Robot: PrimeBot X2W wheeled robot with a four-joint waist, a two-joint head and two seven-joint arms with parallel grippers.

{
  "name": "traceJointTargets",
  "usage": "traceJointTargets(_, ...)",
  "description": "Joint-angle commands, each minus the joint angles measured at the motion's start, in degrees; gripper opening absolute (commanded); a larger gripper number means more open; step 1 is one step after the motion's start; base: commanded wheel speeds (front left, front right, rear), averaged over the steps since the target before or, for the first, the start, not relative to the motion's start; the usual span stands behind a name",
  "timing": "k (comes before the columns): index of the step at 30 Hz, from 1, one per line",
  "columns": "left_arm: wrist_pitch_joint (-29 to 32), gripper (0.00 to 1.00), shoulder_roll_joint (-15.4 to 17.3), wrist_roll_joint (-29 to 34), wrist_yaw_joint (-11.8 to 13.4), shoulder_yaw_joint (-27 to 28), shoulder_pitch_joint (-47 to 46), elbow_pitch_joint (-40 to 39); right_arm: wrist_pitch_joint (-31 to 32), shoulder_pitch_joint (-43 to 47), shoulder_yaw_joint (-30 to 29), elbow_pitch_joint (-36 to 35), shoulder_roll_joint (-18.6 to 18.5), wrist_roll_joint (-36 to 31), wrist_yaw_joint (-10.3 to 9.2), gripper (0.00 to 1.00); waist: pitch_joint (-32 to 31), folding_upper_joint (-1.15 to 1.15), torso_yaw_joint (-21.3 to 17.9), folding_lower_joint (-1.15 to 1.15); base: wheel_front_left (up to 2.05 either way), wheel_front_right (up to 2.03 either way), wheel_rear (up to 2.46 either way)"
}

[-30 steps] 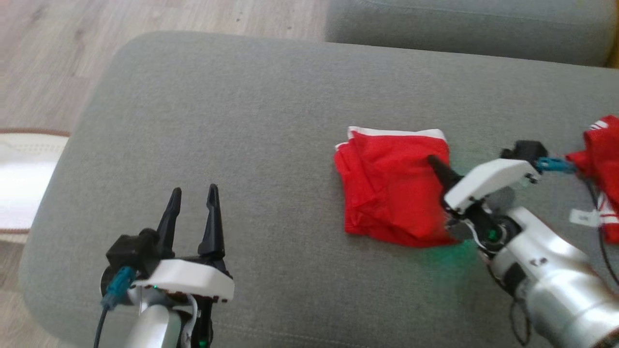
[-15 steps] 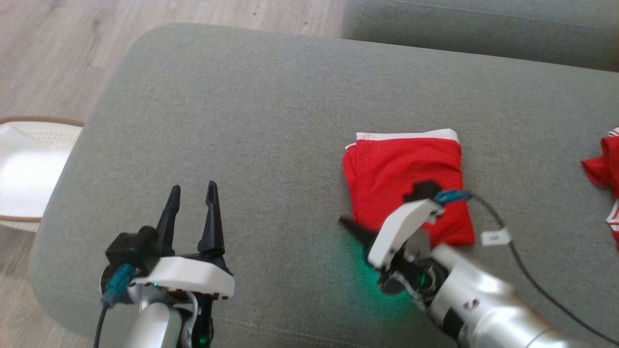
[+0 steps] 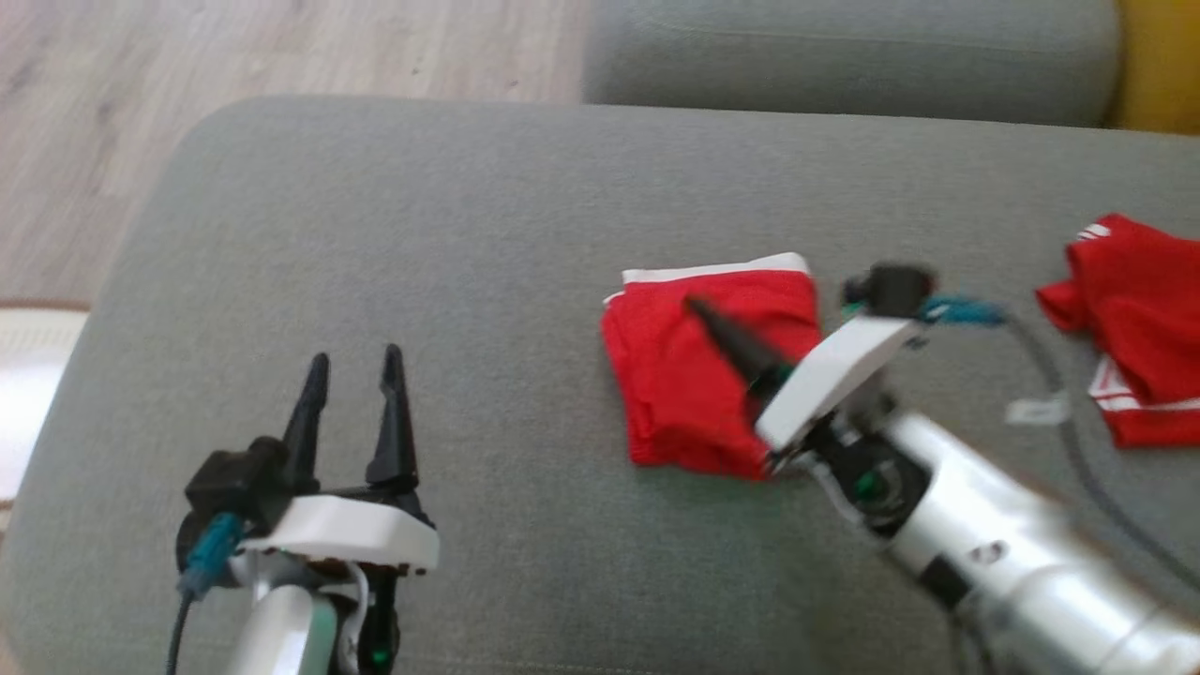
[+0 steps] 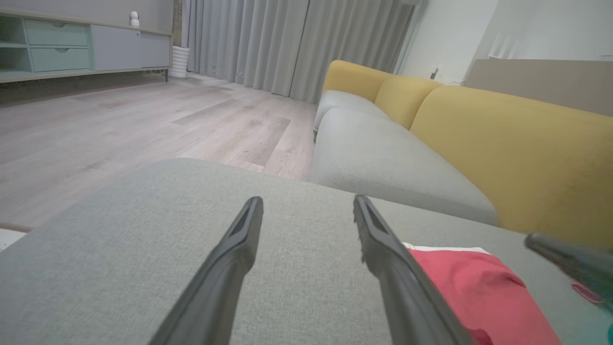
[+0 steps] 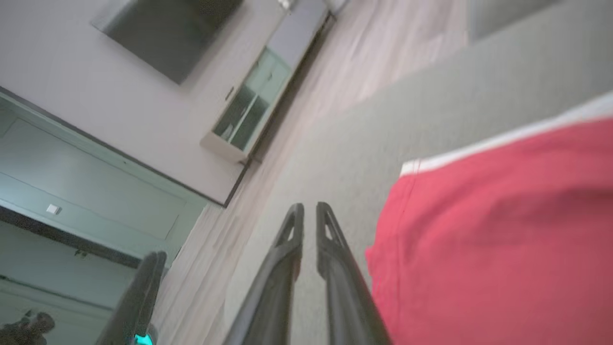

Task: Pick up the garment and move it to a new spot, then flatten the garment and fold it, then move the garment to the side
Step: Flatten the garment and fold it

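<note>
Since half a second ago, the right claw point(image 3: 698, 314) has swung from the near left corner of the red garment point(image 3: 675, 394) to a spot over its middle, and its fingers now point up and to the left. The head camera has turned too, so the whole picture has slid, but the garment looks like it lies in the same place on the grey sofa seat point(image 3: 469, 234). It is folded into a small square, with a white band along its far edge. The right claw is narrow, with its two fingers almost together, and it holds nothing. I cannot tell if it touches the cloth or just hangs above it. The right wrist view shows the fingertips point(image 5: 297, 207) over the grey seat, just beside the garment's point(image 5: 503, 230) edge. The left claw point(image 3: 356, 356) is wide and empty, well apart from the garment, low on the left. What seems left is moving the right claw clear of the garment. That could go wrong if the shut claw pushes the cloth, because the layers could bunch up or the fold could come open. A pinch on only the top layer would let the rest drop open when lifted. Another red cloth point(image 3: 1139, 319) lies off to the right, and a push that way could mix the two.
</note>
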Motion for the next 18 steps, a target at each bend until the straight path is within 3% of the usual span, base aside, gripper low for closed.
traceJointTargets(1,-0.7,1.00,0.0,0.6,-0.1,2.8,-1.4,-1.9,-2.0,-2.5,-1.3,-3.6,-1.6,-1.4,-0.04,0.98,-1.1,0.00,-1.8,0.00,0.00,0.00,0.00)
traceJointTargets(6,-0.7,1.00,0.2,1.5,-0.4,4.4,-0.6,-2.5,-8.4,-3.4,-4.1,-8.7,-8.9,-6.8,-0.04,1.00,-2.2,0.00,-4.9,0.00,0.00,0.00,0.00)
traceJointTargets(11,-0.7,1.00,0.6,2.3,-0.6,6.0,-0.4,-3.5,-14.4,-1.7,-8.4,-9.1,-14.4,-13.3,-0.04,1.00,-3.0,0.00,-7.3,0.00,0.00,0.00,0.00)
traceJointTargets(14,-0.7,1.00,1.4,2.9,-0.6,7.1,-0.5,-4.0,-16.0,1.0,-12.5,-7.3,-16.0,-18.6,-0.04,1.00,-3.5,0.00,-8.6,0.00,0.00,0.00,0.00)
traceJointTargets(18,-0.7,1.00,1.9,3.4,-0.5,8.4,-0.1,-4.3,-16.6,5.8,-19.6,-3.0,-14.6,-26.6,-0.04,1.00,-3.9,0.00,-9.9,0.00,0.00,0.00,0.00)
